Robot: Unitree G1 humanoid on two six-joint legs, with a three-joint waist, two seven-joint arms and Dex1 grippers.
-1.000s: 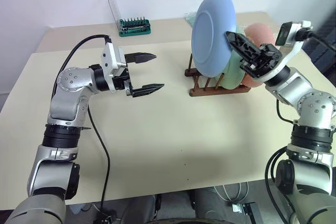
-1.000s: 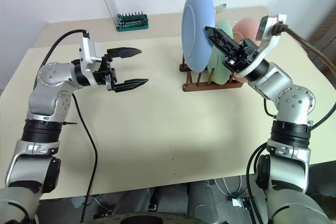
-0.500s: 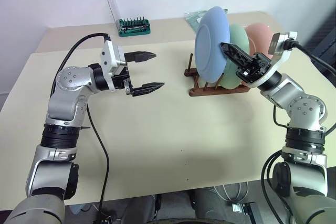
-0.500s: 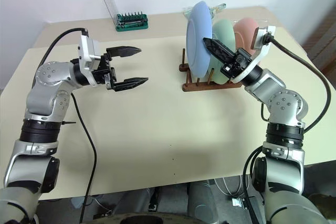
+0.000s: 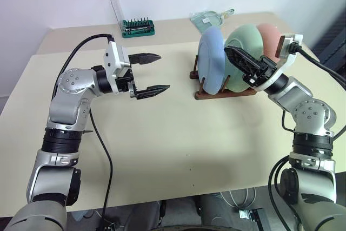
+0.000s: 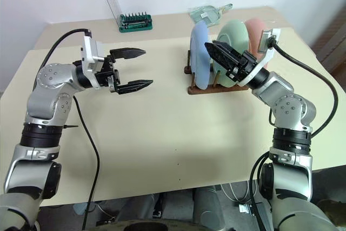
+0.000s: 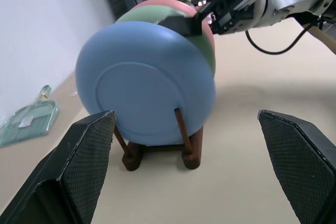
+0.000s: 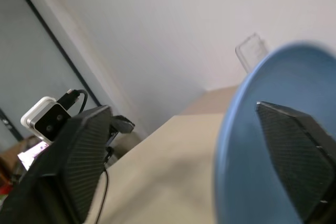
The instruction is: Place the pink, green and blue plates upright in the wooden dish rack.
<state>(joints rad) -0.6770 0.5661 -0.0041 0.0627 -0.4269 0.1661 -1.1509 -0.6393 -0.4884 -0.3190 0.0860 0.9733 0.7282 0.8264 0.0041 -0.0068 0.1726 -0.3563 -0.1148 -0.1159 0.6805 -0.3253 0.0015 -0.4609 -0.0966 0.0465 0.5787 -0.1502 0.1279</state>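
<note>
Table (image 5: 178,150): pale cream top, bare across its near half.
Left hand (image 5: 149,73): held above the table at the left, pointing level toward the rack, well apart from it. Its two black fingers are spread wide with nothing between them.
Right hand (image 5: 241,63): at the rack's right side, reaching in over the plates. Its fingers (image 8: 84,150) stand apart, one on each side of the blue plate's rim; whether they touch the plate cannot be told. It grips nothing.
Wooden dish rack (image 5: 224,91): dark brown, on the table right of centre, pegs upright.
Blue plate (image 5: 211,68): upright on edge in the rack, in the slot at the rack's left end, its underside turned toward the left hand. In the left wrist view two pegs cross in front of its lower edge.
Green plate (image 5: 244,39): upright in the rack just behind the blue one, toward the right.
Pink plate (image 5: 268,36): upright at the rack's right end, behind the green one.
Green bit holder (image 5: 138,27): on the far part of the table, its clear lid raised.
Clear packet (image 5: 208,19): flat on the table beyond the rack.
</note>
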